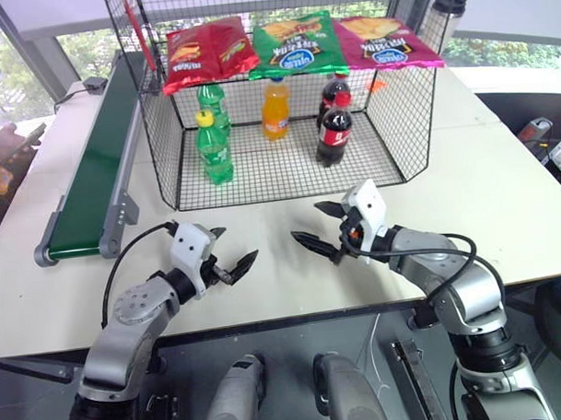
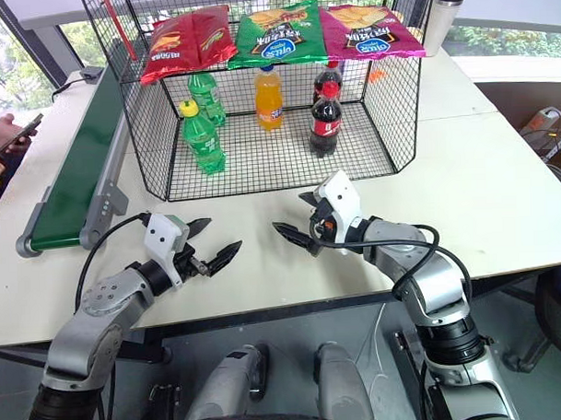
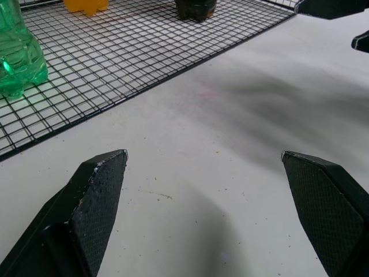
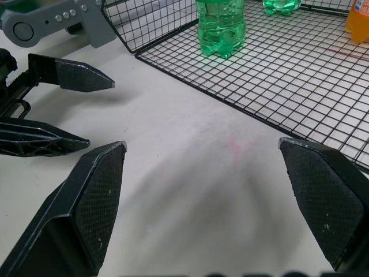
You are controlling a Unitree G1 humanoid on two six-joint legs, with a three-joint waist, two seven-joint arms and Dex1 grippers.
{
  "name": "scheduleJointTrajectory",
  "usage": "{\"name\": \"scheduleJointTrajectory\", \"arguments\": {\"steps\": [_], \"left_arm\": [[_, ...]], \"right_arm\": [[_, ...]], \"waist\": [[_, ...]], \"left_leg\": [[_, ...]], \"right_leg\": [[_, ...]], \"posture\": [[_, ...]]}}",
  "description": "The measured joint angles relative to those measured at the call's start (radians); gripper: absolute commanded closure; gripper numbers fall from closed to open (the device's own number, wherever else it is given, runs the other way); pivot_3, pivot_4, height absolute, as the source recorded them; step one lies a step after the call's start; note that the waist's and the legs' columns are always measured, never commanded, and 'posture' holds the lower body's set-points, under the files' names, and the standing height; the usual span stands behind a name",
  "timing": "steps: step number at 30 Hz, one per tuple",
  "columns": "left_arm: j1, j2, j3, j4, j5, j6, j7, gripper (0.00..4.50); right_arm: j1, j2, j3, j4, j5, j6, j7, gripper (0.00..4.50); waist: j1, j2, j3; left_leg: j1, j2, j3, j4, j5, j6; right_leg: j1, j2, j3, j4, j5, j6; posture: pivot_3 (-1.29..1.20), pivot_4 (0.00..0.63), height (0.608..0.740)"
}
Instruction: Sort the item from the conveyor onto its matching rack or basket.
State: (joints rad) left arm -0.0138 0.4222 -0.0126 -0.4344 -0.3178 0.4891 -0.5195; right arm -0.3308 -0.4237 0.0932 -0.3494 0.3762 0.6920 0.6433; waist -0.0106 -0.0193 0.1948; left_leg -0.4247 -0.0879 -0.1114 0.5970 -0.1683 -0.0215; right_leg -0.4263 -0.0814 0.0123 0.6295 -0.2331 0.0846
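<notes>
The item is out of view. The conveyor (image 1: 93, 175), a dark green belt with grey rails, runs along the table's left side, and nothing lies on the stretch I see. The black wire rack (image 1: 416, 122) stands at the middle back. Inside it are two green bottles (image 1: 214, 150), an orange drink bottle (image 1: 275, 111) and two cola bottles (image 1: 335, 132). My left gripper (image 1: 239, 246) and right gripper (image 1: 306, 222) hover open over the table in front of the rack. They point toward each other and nothing is between their fingers.
Three chip bags, red (image 1: 206, 49), green (image 1: 298, 42) and magenta (image 1: 385, 40), lie on the rack's top shelf. A tumbler (image 1: 447, 20) stands at the back right. A person's hand with a phone (image 2: 9, 136) is at the far left.
</notes>
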Motion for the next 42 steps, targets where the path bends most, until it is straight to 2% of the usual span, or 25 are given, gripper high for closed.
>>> {"name": "scheduleJointTrajectory", "arguments": {"steps": [35, 42], "left_arm": [[0.000, 0.002, 0.009, -0.005, 0.002, 0.003, 0.026, 0.00], [-0.003, 0.016, 0.086, -0.039, -0.029, 0.027, 0.045, 0.00]], "right_arm": [[0.000, -0.001, 0.000, 0.000, 0.000, 0.000, 0.003, 0.13], [-0.003, -0.006, 0.000, 0.000, 0.002, 0.000, 0.009, 0.13]], "waist": [[0.000, 0.000, 0.000], [0.000, 0.000, 0.000]], "left_leg": [[0.000, 0.000, 0.000, 0.000, 0.000, 0.000], [0.000, 0.000, 0.000, 0.000, 0.000, 0.000]], "right_leg": [[0.000, 0.000, 0.000, 0.000, 0.000, 0.000], [0.000, 0.000, 0.000, 0.000, 0.000, 0.000]], "posture": [[0.00, 0.150, 0.739], [0.00, 0.150, 0.739]]}}
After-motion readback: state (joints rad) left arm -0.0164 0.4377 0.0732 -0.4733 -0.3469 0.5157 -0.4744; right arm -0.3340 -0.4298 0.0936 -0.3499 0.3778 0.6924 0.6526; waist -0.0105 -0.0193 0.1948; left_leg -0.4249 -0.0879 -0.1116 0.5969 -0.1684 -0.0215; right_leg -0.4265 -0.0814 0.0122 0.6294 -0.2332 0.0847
